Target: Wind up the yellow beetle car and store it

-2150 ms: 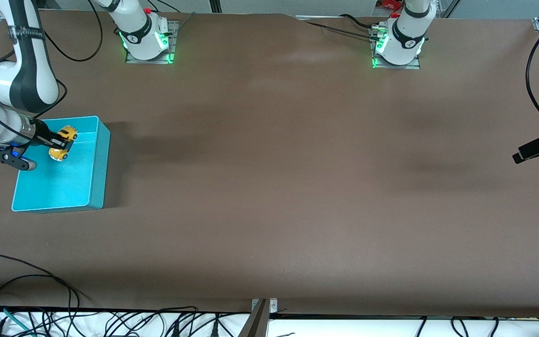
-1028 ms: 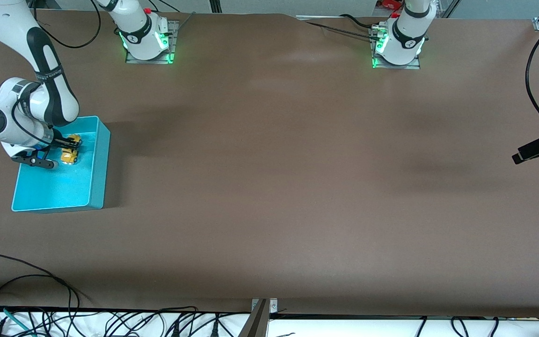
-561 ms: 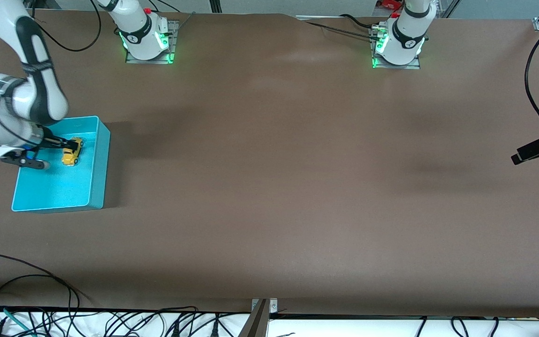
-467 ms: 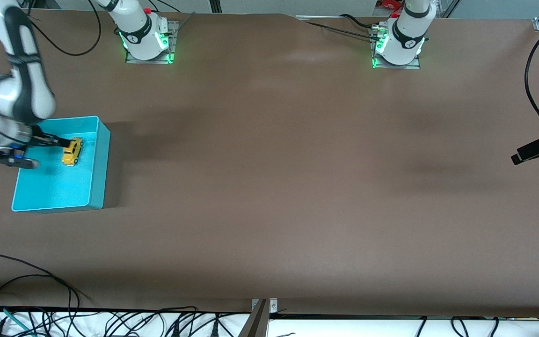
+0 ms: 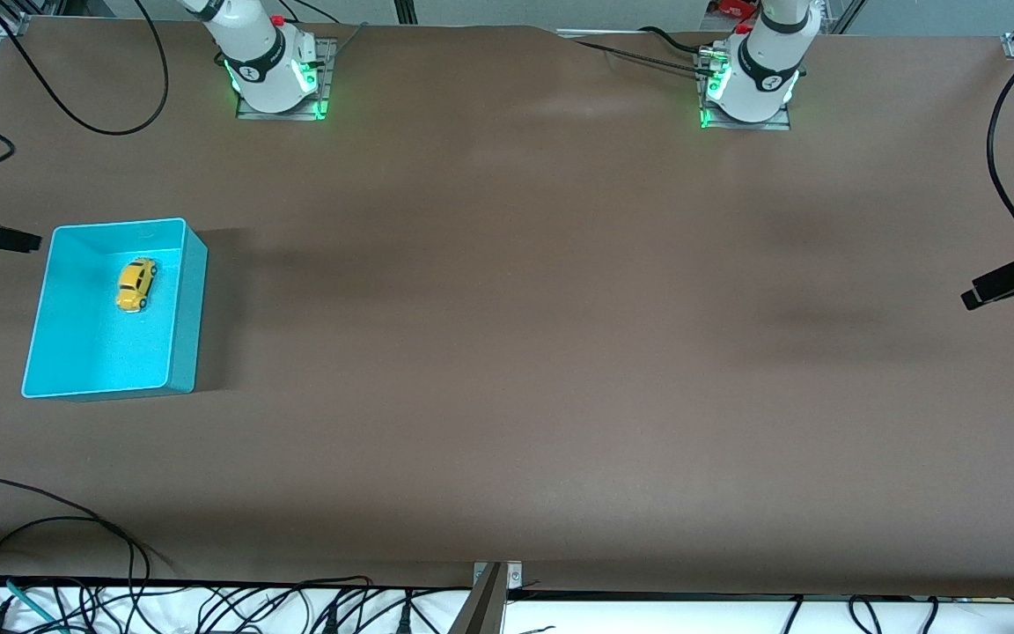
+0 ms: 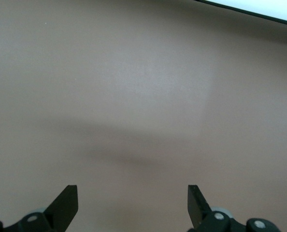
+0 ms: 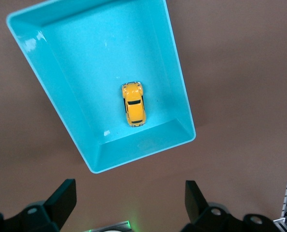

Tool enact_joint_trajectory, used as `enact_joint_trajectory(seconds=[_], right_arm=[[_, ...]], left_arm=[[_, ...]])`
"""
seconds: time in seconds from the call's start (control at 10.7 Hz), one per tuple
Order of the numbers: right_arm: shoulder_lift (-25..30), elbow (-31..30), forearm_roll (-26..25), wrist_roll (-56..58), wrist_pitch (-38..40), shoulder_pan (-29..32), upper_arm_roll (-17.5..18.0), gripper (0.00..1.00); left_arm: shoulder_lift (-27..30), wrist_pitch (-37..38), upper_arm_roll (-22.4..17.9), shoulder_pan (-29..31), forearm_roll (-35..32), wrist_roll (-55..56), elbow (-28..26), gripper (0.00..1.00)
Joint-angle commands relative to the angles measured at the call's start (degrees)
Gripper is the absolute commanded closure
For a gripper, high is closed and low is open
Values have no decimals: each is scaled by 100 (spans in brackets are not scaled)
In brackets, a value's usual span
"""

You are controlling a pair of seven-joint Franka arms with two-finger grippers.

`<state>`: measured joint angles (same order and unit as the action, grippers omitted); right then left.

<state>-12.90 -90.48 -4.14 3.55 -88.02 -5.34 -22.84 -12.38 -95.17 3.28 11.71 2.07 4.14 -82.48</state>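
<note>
Front view: the tiny bright yellow beetle car [image 5: 135, 283] with dark windows sits on its wheels inside the open turquoise plastic bin [image 5: 181, 308], in the half of the bin farther from the camera, touching no wall. The bin rests on the matte brown table [image 5: 507, 352] toward the right arm's end. No writing can be read on the car or the bin. Green lights glow at both arm bases, and black cables run along the table's near edge. The right gripper [image 7: 129, 205] hangs high above the table, beside the bin, its fingers spread wide and empty. The left gripper [image 6: 133, 205] waits over bare brown table, fingers likewise spread apart, holding nothing.
</note>
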Motion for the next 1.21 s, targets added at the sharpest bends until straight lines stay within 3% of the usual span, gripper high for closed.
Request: enact_joint_trajectory(seconds=[0.0, 0.19, 0.47, 0.75, 0.93, 1.12], right_arm=[[-73, 697, 403, 208, 565, -37, 94, 0], [234, 760, 362, 155, 479, 93, 961, 0], [463, 742, 432, 33, 181, 331, 1815, 0], [770, 446, 449, -600, -83, 349, 2116, 0], [1122, -195, 458, -592, -487, 358, 2117, 0], [1237, -425, 458, -618, -558, 358, 2117, 0]], left_arm=[[-10, 34, 15, 33, 127, -133, 83, 0], [-10, 34, 15, 33, 127, -133, 92, 0], [-10, 34, 15, 42, 118, -133, 83, 0], [-10, 34, 15, 33, 118, -141, 83, 0], [-19, 25, 15, 33, 101, -150, 83, 0], [-19, 25, 15, 33, 83, -430, 83, 0]])
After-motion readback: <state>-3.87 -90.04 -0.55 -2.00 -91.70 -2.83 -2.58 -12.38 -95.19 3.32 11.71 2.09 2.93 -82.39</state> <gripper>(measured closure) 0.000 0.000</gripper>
